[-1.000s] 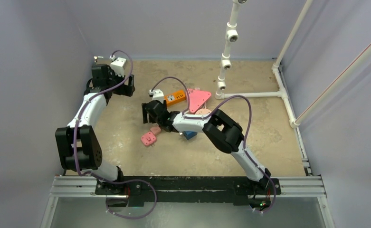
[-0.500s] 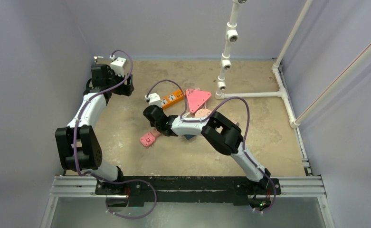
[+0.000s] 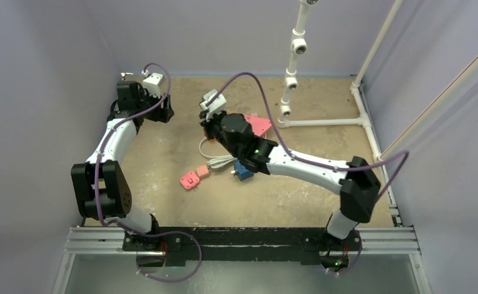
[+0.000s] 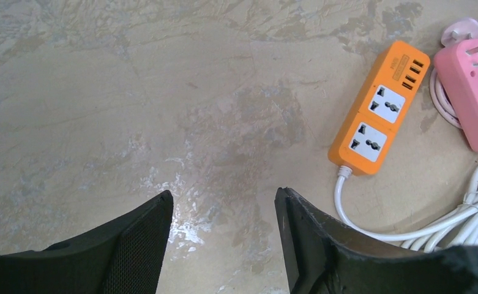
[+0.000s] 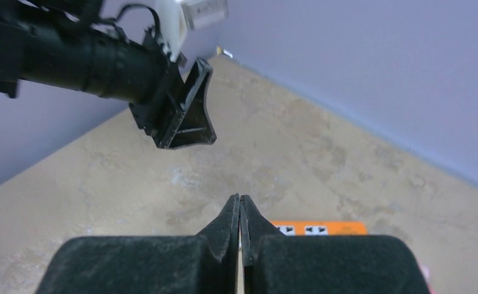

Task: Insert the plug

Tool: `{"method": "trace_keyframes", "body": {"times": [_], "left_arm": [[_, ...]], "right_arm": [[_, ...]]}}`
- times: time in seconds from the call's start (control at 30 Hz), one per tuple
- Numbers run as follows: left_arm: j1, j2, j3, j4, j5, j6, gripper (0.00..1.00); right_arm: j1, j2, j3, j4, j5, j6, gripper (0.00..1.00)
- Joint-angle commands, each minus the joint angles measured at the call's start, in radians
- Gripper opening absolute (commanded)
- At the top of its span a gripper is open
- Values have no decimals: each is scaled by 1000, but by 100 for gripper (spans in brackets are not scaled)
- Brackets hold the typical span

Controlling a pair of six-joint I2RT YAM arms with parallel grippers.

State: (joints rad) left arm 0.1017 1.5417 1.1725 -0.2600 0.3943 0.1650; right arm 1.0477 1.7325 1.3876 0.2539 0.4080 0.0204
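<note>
— right gripper has risen above the orange power strip, clenched on nothing.
— pink plug?
— on the table, near side of the strip, unheld. left gripper gapes empty, left of the strip. descending now could just shove the strip askew.

Lab cell: enclosure walls, pipe frame

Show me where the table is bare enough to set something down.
Bare: between the left arm and the orange power strip; the right side between the right arm and the white pipe frame. Crowded: the middle, where pink plug, white cable and blue piece bunch together.
</note>
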Motion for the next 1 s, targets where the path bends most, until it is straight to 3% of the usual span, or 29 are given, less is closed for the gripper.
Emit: {"method": "trace_keyframes", "body": {"times": [0.0, 0.1, 0.13, 0.2, 0.23, 0.27, 0.43, 0.47, 0.77, 0.97], "left_arm": [[6, -7, 14, 0, 72, -24, 61], [-5, -3, -3, -4, 89, -21, 61], [-11, 0, -2, -6, 82, -19, 61], [-13, 5, 6, -6, 67, -33, 61], [-12, 8, 15, -11, 60, -45, 61], [-11, 11, 24, -18, 54, -50, 61], [-11, 9, 50, -32, 27, -53, 65], [-11, 8, 54, -32, 18, -50, 66], [-2, 22, 99, -44, -55, -63, 83], [1, 19, 106, -56, -58, -55, 86]], "right_arm": [[1, -117, -125, 73, -81, -133, 0], [0, -142, -142, 85, -41, -17, 0], [-9, -124, -122, 68, -28, 30, 7], [-17, -61, -68, 30, 15, 111, 44], [-20, -18, -24, -5, 28, 158, 54], [-25, 31, 27, -57, 42, 213, 63], [-92, 234, 274, -307, 1, 478, 84], [-99, 243, 284, -310, -5, 511, 96], [-158, 315, 271, -311, -63, 690, 99], [-170, 426, 324, -363, -75, 744, 99]]}}
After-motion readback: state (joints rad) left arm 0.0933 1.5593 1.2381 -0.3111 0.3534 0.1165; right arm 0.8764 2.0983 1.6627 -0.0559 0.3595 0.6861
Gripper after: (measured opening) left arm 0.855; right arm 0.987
